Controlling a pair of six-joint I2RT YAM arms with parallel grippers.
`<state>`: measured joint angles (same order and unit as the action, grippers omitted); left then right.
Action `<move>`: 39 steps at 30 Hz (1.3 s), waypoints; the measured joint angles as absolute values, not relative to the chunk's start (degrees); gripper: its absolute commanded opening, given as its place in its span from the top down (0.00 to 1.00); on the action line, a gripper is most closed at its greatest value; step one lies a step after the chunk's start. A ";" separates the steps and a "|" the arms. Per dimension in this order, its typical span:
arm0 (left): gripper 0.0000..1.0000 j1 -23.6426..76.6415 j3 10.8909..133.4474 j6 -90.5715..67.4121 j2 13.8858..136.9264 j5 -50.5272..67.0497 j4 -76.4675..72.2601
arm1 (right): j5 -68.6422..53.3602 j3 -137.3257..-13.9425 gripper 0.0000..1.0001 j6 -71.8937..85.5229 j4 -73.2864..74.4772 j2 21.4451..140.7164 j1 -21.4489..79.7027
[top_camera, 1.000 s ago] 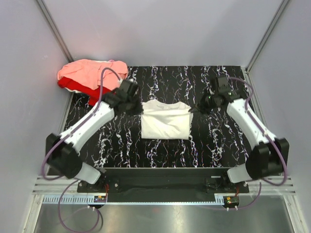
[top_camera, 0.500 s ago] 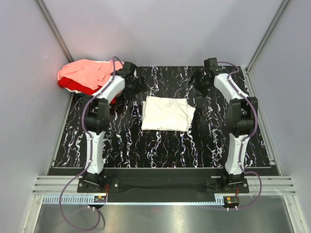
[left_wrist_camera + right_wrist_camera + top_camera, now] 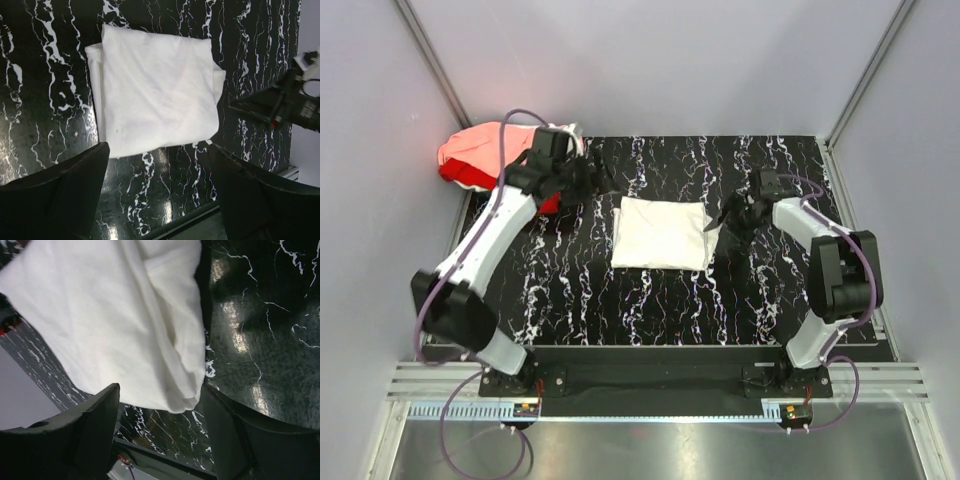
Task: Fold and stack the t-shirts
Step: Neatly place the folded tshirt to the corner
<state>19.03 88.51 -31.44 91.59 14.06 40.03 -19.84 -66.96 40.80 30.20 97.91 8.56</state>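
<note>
Jaws are seen spread wide on both arms, and nothing is clamped in either pair. The left gripper point(image 3: 157, 152) is held above the table point(image 3: 570, 290) near its far edge, between the white t-shirt point(image 3: 662, 233) and the far-left corner; only bare marbled top and the shirt's edge show between its fingers, and no cloth appears to be touched. The right gripper point(image 3: 160, 390) is set low at the right edge of that shirt, with the thick folded border framed between its fingers; whether a fingertip rests on the cloth cannot be told.

The white t-shirt is laid as a neat rectangle at the middle of the table, its print hidden. The salmon-pink t-shirt point(image 3: 485, 148) is heaped, unfolded, over the red t-shirt point(image 3: 465, 178) at the far-left corner.

Work on the white shirt is taken to be still the step in hand. Fetching the next shirt would be done well if the pink shirt alone were pinched, at its top layer near a shoulder or hem, so that the red one is not dragged along. The cloth should be lifted clear before it is carried, and room to spread it should be sought beside the folded shirt. The right fingers should be closed with care on the border, since a snag could undo the fold.
</note>
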 measured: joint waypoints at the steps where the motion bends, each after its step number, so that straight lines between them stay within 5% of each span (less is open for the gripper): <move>1: 0.14 19.03 86.85 -31.33 88.71 13.80 40.47 | -20.27 -66.39 0.30 40.80 29.74 99.46 8.56; 10: 0.10 19.03 69.65 -30.41 58.67 9.19 47.44 | -25.19 -66.19 0.34 41.91 23.73 109.10 8.54; 14: 0.08 19.03 68.51 -29.67 49.84 6.26 52.18 | -27.57 -66.06 0.46 42.92 20.05 110.50 8.69; 19: 0.06 19.03 66.39 -28.49 43.11 2.57 57.52 | -29.95 -66.06 0.92 44.10 15.92 113.40 9.76; 21: 0.05 19.03 63.90 -27.97 41.06 0.51 58.59 | -31.24 -67.02 1.00 44.71 15.64 114.93 10.26; 30: 0.04 19.00 53.28 -26.41 35.31 -2.20 59.83 | -26.24 -83.55 1.00 39.59 25.74 121.86 6.09; 39: 0.02 18.92 50.35 -24.36 32.40 5.98 54.04 | -6.70 -110.59 1.00 29.10 40.69 131.61 -5.76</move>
<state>18.92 50.35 -24.36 32.40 5.98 54.04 -6.70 -110.59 29.10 40.69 131.61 -5.76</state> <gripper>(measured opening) 0.978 0.031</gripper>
